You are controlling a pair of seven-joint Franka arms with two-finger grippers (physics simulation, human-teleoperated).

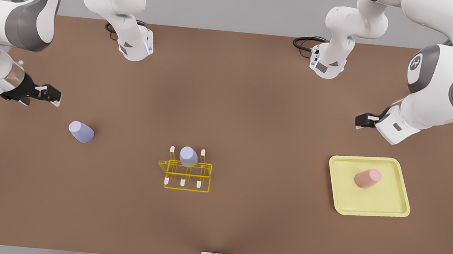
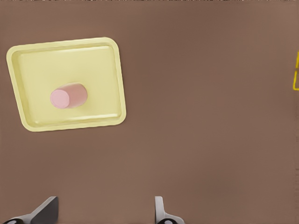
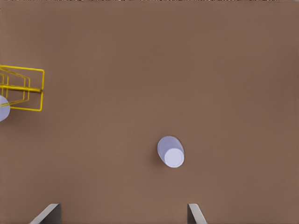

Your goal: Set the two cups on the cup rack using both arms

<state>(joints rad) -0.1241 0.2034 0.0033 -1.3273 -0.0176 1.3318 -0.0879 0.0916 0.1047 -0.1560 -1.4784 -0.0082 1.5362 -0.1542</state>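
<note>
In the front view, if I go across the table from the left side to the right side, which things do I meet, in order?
Right pincer → lavender cup on the table → cup rack with a second lavender cup on it → left pincer → pale-yellow tray, holding the pink cup.

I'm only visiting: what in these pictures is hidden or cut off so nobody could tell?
1. Front view: the racked lavender cup covers the cup rack beneath it, so whether a peg sits inside it is hidden.
2. Left wrist view: the picture's edge cuts the cup rack to a sliver.
3. Front view: the left gripper, at that view's right, is dark and small; the gap between its fingers is unreadable there.
</note>
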